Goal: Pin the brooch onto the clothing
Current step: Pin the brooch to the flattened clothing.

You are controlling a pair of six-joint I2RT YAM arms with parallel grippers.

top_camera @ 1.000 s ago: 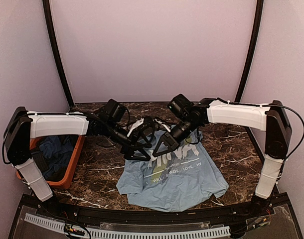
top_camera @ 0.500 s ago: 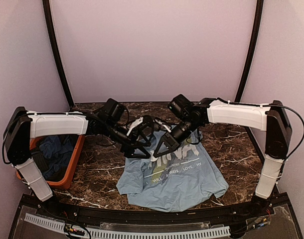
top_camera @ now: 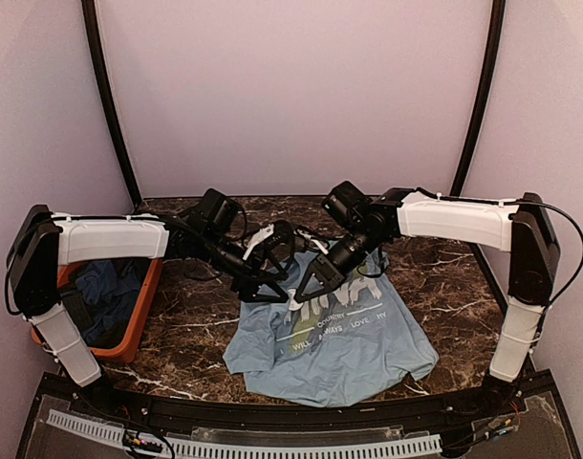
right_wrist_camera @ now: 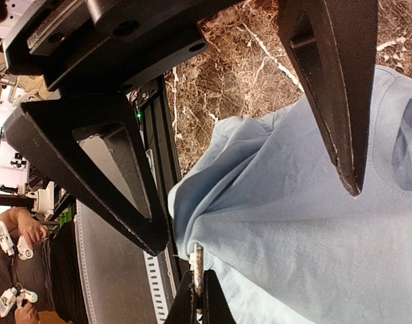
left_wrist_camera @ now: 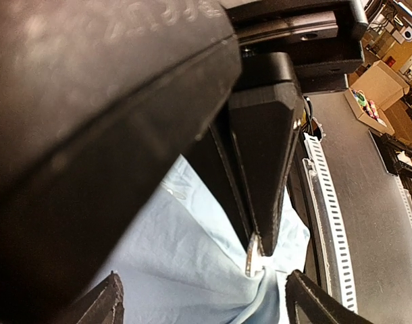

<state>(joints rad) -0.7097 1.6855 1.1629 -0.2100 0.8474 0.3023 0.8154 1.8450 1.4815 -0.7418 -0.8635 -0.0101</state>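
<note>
The clothing, a light blue T-shirt [top_camera: 344, 344] with white lettering, lies on the marble table, with one fold drawn up into a peak. My right gripper [right_wrist_camera: 198, 282] is shut on the brooch [right_wrist_camera: 197, 260], a thin metal disc seen edge-on and pressed against that peak of the T-shirt [right_wrist_camera: 294, 202]. My left gripper [left_wrist_camera: 202, 287] is open, its fingers [right_wrist_camera: 128, 182] standing on either side of the peak without touching it. In the left wrist view the brooch [left_wrist_camera: 253, 256] shows at the tip of the right gripper's fingers [left_wrist_camera: 267, 169], against the cloth [left_wrist_camera: 165, 263].
An orange bin [top_camera: 143, 320] holding dark blue garments [top_camera: 105, 292] stands at the left edge of the table. Brown marble tabletop [top_camera: 191, 316] surrounds the shirt. A black rail [top_camera: 272, 411] runs along the near edge.
My right gripper has stayed in place with the brooch. The left jaws have narrowed a little but remain open.
</note>
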